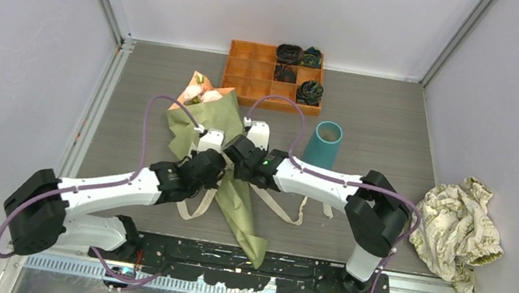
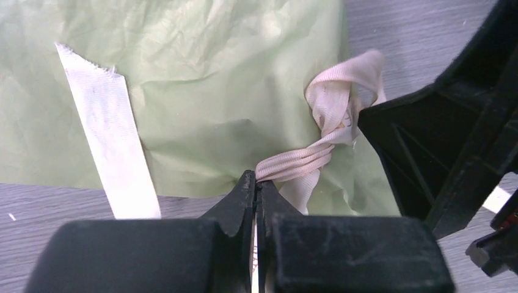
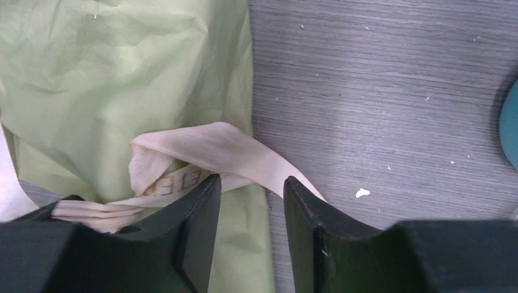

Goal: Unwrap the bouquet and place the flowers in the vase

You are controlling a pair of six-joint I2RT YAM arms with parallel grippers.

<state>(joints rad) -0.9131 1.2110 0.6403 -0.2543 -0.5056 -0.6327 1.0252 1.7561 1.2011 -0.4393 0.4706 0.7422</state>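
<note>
The bouquet (image 1: 230, 138) lies slantwise on the table, an olive-green paper cone with its narrow tip toward the near edge. Pink flowers (image 1: 202, 92) show at its wide far end. The cream ribbon (image 2: 336, 104) is knotted around the cone's middle. My left gripper (image 2: 257, 183) is shut on a strand of that ribbon just below the knot. My right gripper (image 3: 250, 194) stands open right against the knot, with the ribbon (image 3: 201, 149) looped across its fingertips and green paper between them. In the top view both grippers (image 1: 218, 165) (image 1: 235, 148) meet over the cone. The teal vase (image 1: 323, 144) stands upright to the right.
An orange compartmented tray (image 1: 252, 74) holding dark rolled bundles sits at the back. A crumpled floral cream cloth (image 1: 459, 229) lies at the right edge. Loose ribbon tails (image 1: 286, 207) trail on the table beside the cone. A flat ribbon end (image 2: 110, 134) lies over the green paper.
</note>
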